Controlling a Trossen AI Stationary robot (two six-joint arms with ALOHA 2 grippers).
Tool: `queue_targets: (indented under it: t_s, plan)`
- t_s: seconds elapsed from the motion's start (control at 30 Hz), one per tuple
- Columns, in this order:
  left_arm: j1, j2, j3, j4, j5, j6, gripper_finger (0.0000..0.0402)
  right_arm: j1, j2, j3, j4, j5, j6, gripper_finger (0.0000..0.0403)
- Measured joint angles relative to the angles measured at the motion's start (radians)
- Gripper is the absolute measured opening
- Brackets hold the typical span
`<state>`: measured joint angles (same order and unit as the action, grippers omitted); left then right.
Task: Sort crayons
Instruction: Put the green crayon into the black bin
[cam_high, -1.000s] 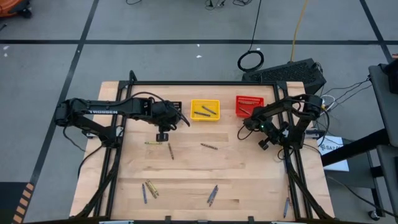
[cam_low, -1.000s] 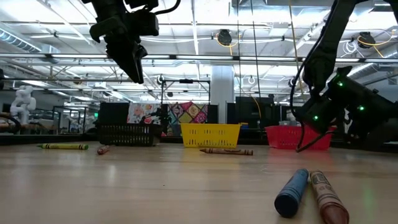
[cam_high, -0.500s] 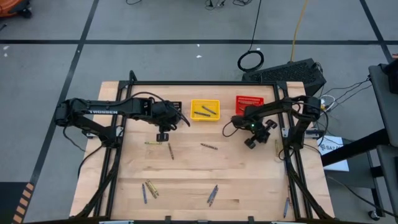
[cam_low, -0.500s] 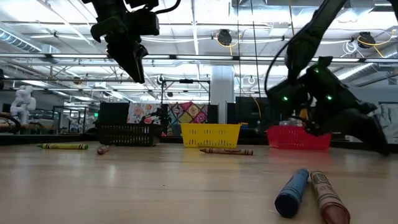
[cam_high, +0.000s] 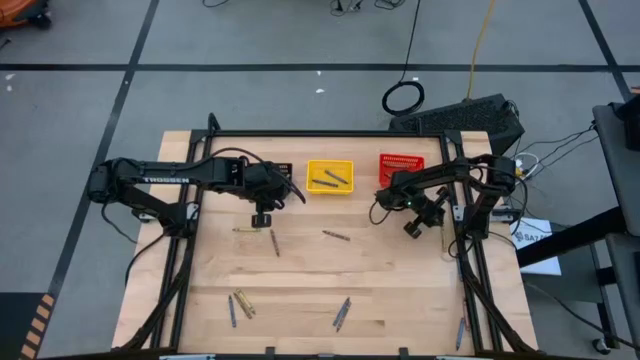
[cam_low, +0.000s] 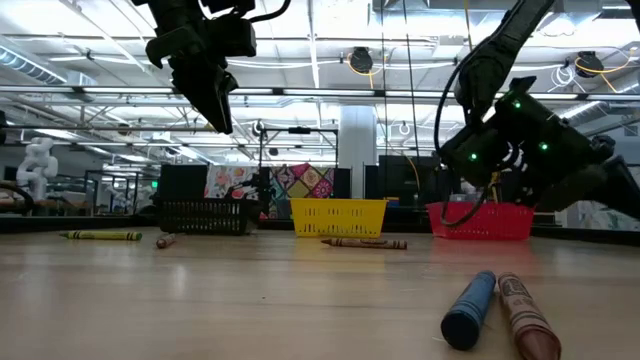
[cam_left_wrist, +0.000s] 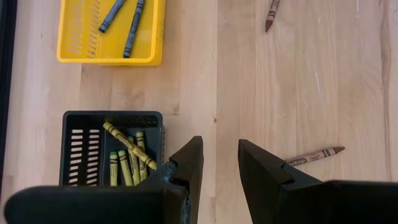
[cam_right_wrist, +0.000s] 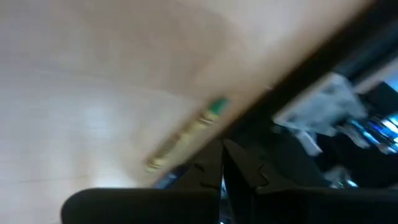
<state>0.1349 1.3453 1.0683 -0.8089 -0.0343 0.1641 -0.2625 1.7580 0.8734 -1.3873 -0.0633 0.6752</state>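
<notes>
With loose crayons (cam_high: 336, 236) scattered across the worktop (cam_high: 400, 290), the left end effector (cam_high: 260, 219), part open and empty at 9 o'clock, stays still above the table, while the right end effector (cam_high: 412, 228), pressed together, moves at 3 o'clock

Crayons (cam_high: 336, 236) lie scattered on table (cam_high: 400, 280); baskets (cam_high: 329, 177) at back.

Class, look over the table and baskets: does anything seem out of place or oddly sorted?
Yes. The yellow mesh basket holds two blue crayons, while the olive-yellow crayons sit in the black mesh basket, so colours and baskets do not match. More olive-yellow crayons lie loose on the table.
</notes>
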Motion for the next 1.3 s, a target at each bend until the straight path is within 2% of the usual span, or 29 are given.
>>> queue_targets:
  t_s: [0.17, 0.57, 0.67, 1.07, 1.3]
  plan:
    - [0.0, 0.0, 0.0, -0.002, 0.0, -0.002, 0.01, -0.02, 0.0, -0.044, 0.101, -0.024, -0.002, 0.0]
    - [0.0, 0.0, 0.0, 0.003, 0.0, -0.002, 0.01, -0.039, 0.0, -0.192, 0.14, -0.047, 0.041, 0.0]
    - [0.0, 0.0, 0.0, 0.011, 0.0, -0.002, 0.01, -0.038, 0.0, -0.198, 0.188, -0.097, 0.043, 0.0]
    - [0.0, 0.0, 0.0, 0.018, 0.0, -0.002, 0.01, -0.037, -0.009, -0.178, 0.191, -0.096, -0.001, 0.0]
    - [0.0, 0.0, 0.0, 0.027, 0.0, -0.002, 0.01, -0.037, -0.11, -0.087, 0.187, 0.012, 0.019, 0.0]
